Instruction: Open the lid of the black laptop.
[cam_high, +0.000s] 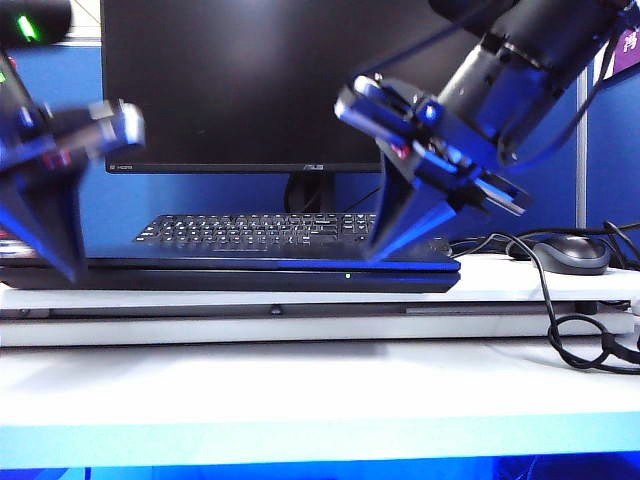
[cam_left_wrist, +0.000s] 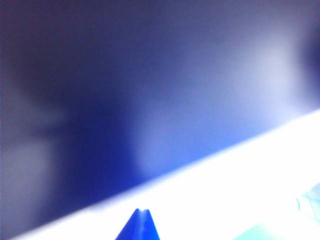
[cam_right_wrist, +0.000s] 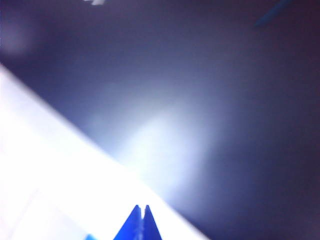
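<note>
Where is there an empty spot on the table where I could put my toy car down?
The white table is bare along its front edge, before the closed black laptop. Right of the laptop it's crowded: a mouse and looping cables. The left gripper and right gripper, both shut, are moving near the laptop's ends; a keyboard and monitor fill the back.
</note>
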